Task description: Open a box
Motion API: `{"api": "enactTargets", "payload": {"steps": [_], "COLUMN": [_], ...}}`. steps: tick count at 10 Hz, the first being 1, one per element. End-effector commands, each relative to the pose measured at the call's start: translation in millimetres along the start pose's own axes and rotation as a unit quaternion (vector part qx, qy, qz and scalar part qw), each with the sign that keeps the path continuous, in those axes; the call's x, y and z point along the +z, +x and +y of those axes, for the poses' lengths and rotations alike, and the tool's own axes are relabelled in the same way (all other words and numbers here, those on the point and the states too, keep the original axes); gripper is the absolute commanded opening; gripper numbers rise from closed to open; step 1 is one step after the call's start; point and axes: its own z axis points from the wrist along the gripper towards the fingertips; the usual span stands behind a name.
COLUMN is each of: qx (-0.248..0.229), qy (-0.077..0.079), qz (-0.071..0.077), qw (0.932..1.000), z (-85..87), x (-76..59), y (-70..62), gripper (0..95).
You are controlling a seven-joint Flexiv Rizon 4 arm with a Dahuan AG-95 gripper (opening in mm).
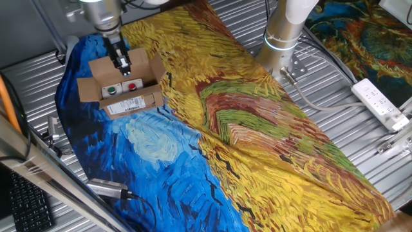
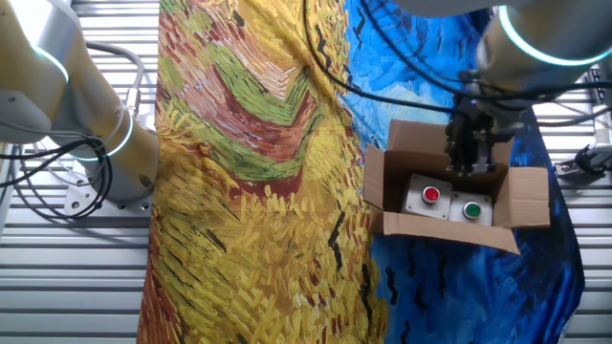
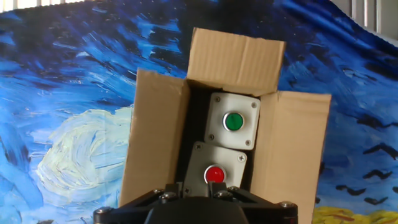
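The brown cardboard box [image 1: 89, 89] [image 2: 528, 199] [image 3: 155, 143] lies on the blue part of the painted cloth with its flaps spread outward. Inside are two grey push-button units, one with a green button [image 3: 233, 121] and one with a red button [image 3: 214, 174]. A white barcode label [image 1: 127, 104] shows on the box's side wall. My gripper [image 1: 122, 64] [image 2: 469, 167] [image 3: 196, 186] hangs just over the box's far edge, above the red-button unit. Its fingers stand close together with nothing between them. The hand view shows their tips at the bottom edge.
A Van Gogh-patterned cloth [image 1: 257, 142] covers the ribbed metal table. A second arm's base [image 1: 283, 32] [image 2: 96, 134] stands beside the cloth. A white power strip [image 1: 380, 103] lies at the right, a metal cylinder [image 1: 106, 188] on the cloth's near-left edge, and a keyboard [image 1: 26, 206] in the corner.
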Motion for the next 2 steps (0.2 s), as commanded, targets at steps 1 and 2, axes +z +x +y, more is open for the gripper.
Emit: {"api": "enactTargets", "payload": {"steps": [1,2], "qx": [-0.001,-0.002], "qy": [-0.003,-0.003], "qz": [0.007,0.007], "qw": [1.0,1.0], "z": [1.7,2.2], "x": [-0.5,-0.4], "y": [-0.6,1.9], "gripper": [19.0,19.0]}}
